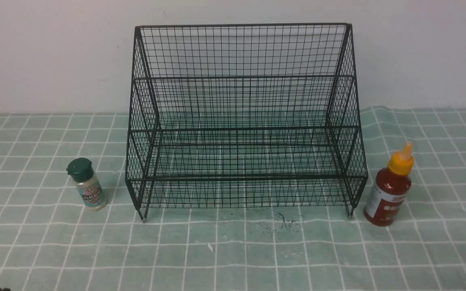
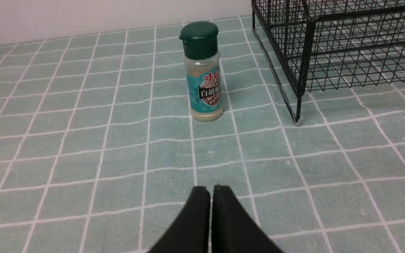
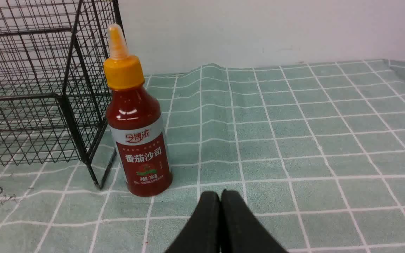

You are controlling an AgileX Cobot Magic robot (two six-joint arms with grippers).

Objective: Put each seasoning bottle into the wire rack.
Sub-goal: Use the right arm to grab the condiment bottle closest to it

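Note:
The black wire rack (image 1: 241, 121) stands in the middle of the cloth, all its shelves bare. Left of it stands a small clear shaker (image 1: 86, 184) with a dark green cap and teal label, upright. On the rack's right a red sauce bottle (image 1: 390, 189) with a yellow-orange nozzle cap stands upright. In the left wrist view my left gripper (image 2: 211, 189) is shut and holds nothing, well short of the shaker (image 2: 203, 72). My right gripper (image 3: 220, 194) is shut too, well short of the sauce bottle (image 3: 136, 119) and high above the table. Neither gripper shows in the front view.
A green checked cloth (image 1: 233, 250) covers the table, with a raised fold (image 1: 374, 111) behind the rack's right end. A white wall (image 1: 55, 56) runs close behind. The rack's corner foot (image 3: 95, 177) stands just beside the sauce bottle. Dark specks (image 1: 281, 222) mark the cloth before the rack.

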